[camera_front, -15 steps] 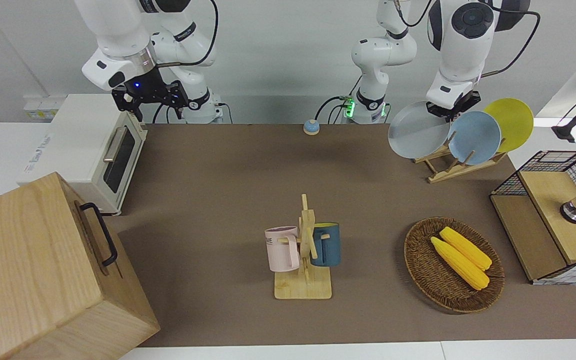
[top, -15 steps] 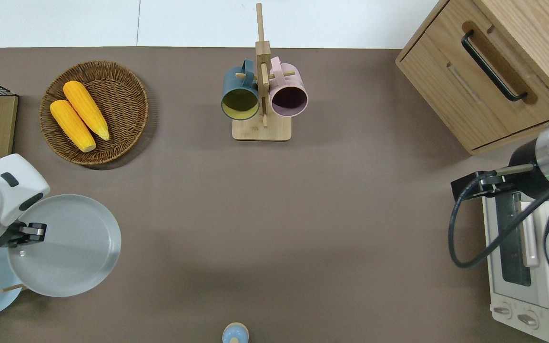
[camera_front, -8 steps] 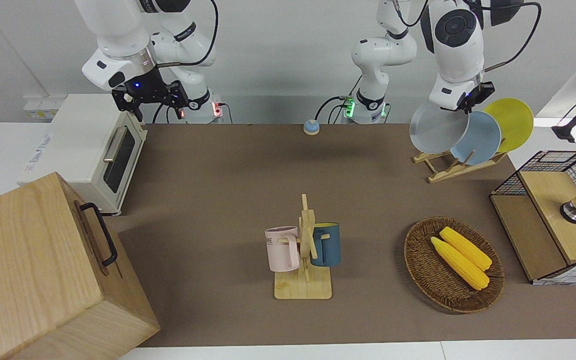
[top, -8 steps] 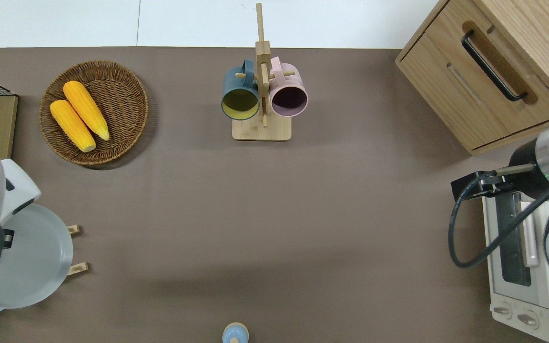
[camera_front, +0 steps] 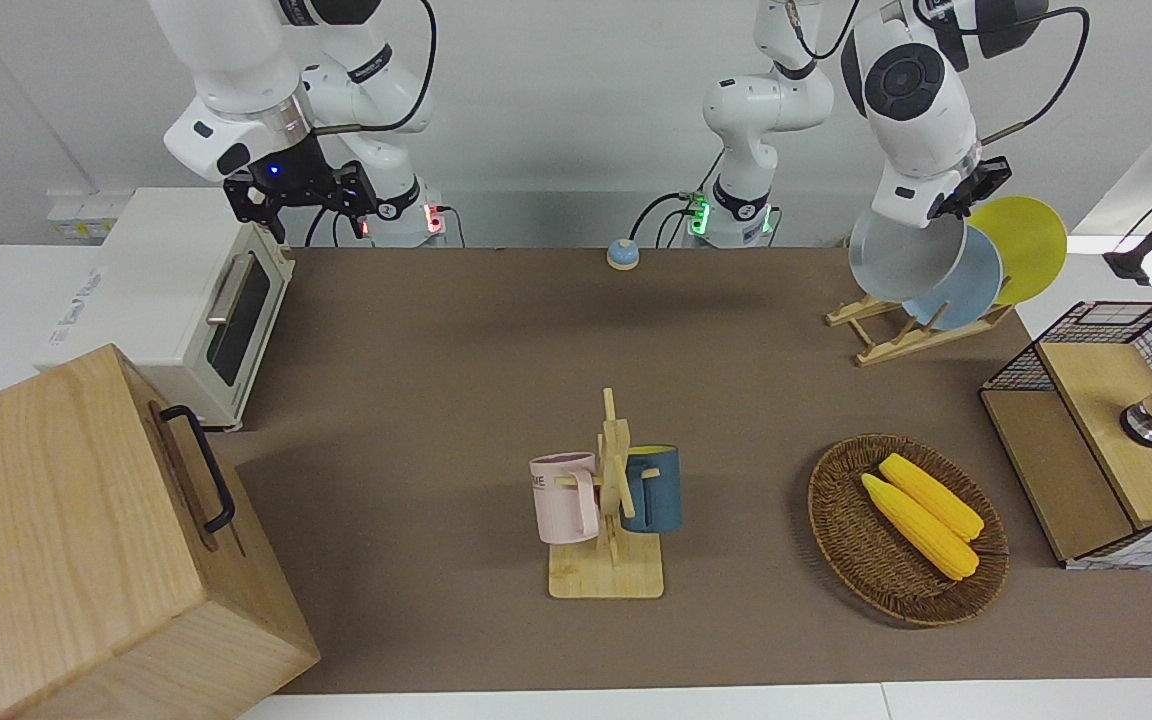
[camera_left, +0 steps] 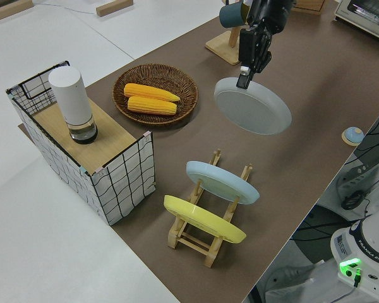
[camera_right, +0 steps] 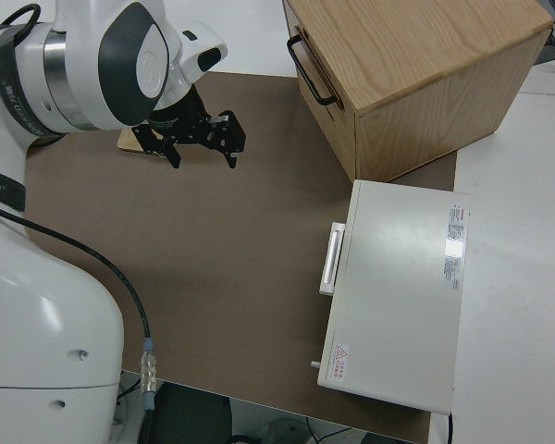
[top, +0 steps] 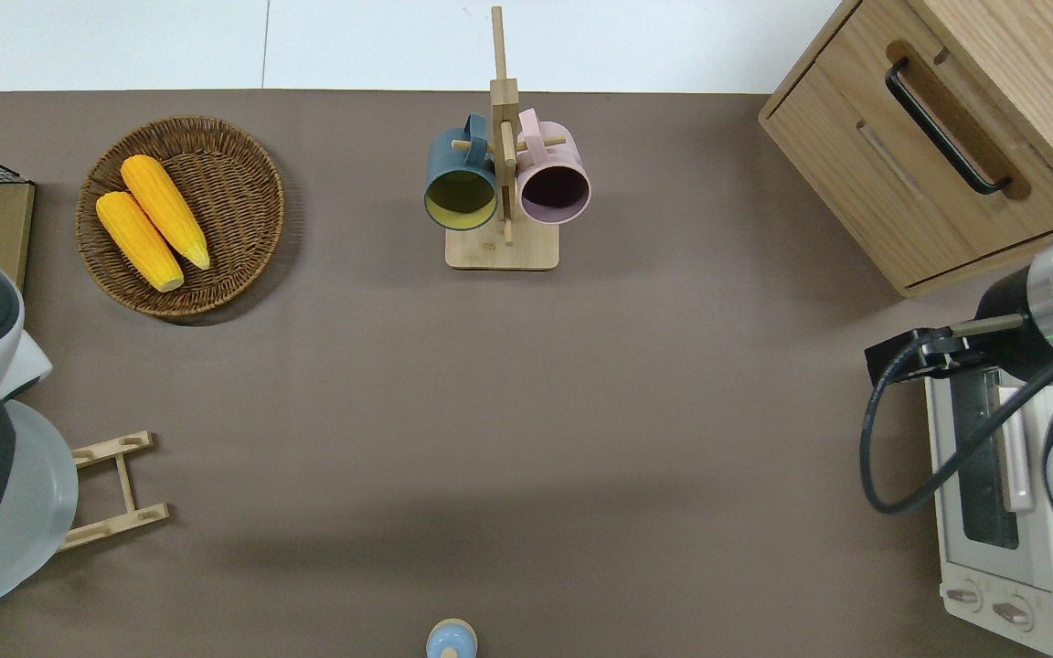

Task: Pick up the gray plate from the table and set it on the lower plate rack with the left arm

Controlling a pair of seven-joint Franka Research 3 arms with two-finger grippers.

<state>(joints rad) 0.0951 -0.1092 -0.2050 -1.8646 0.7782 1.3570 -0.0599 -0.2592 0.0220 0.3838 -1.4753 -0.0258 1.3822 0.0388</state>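
Observation:
My left gripper (camera_front: 948,208) is shut on the rim of the gray plate (camera_front: 901,262) and holds it tilted in the air over the lower plate rack (camera_front: 886,335). The left side view shows the gripper (camera_left: 243,77) pinching the plate (camera_left: 252,113) at its edge. The rack (camera_left: 202,237) holds a sky-blue plate (camera_left: 221,181) and a yellow plate (camera_left: 202,218). In the overhead view the arm hides the gripper; the plate (top: 33,512) covers most of the rack (top: 115,482), whose open end shows. My right arm is parked, its gripper (camera_right: 203,157) open.
A mug stand (camera_front: 611,500) with a pink and a dark blue mug stands mid-table. A wicker basket (camera_front: 841,530) with two corn cobs and a wire crate (camera_front: 1106,430) are near the rack. A toaster oven (camera_front: 186,300), wooden cabinet (camera_front: 86,540) and small blue bell (camera_front: 622,254) are there.
My left gripper has carried the gray plate toward the left arm's end of the table, over the rack, and tilted it more upright, close to the sky-blue plate. The right arm has not moved.

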